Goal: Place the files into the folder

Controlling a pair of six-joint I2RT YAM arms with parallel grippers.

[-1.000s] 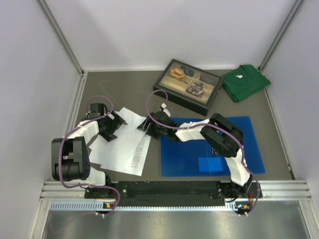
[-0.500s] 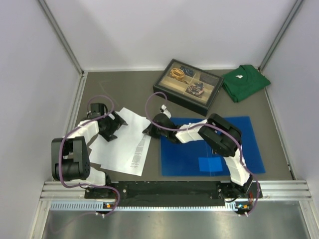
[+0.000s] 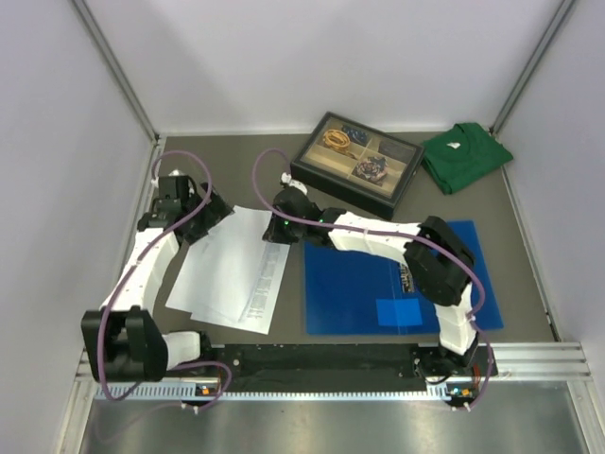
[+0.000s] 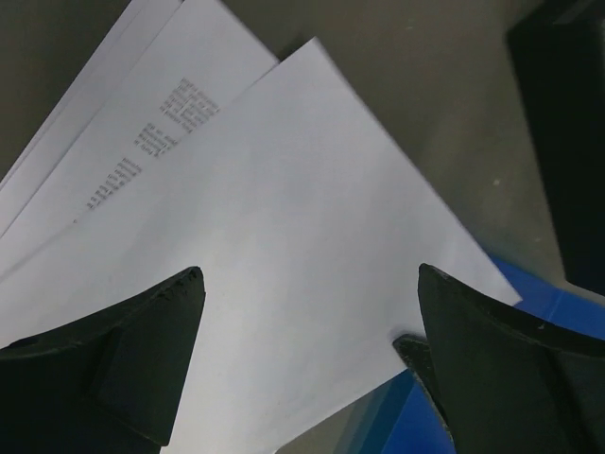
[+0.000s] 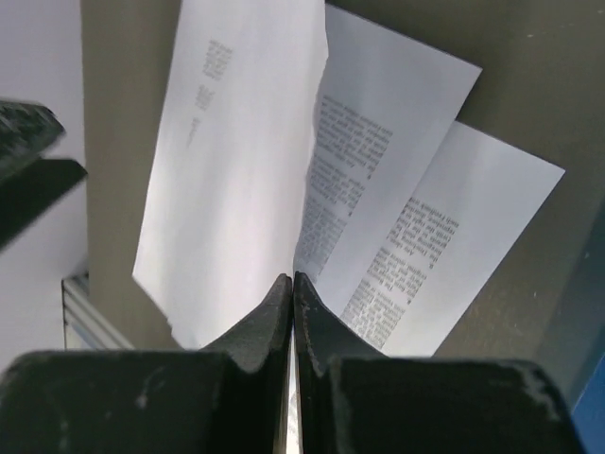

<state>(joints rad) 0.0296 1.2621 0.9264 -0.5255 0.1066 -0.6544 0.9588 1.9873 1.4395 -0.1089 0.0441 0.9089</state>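
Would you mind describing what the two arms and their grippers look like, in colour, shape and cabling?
The left arm and right arm match: white link shells between bulky black joint housings, each trailed by a looping purple cable. The left gripper and right gripper have matte black, wedge-shaped fingers. No markings are legible.

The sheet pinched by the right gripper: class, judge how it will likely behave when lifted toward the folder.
Probably floppy: the sheet bows where the right gripper pinches one edge. Likely light, being a single thin page, so it may swing or flutter. It could slide off, since the other files lie loose beneath.
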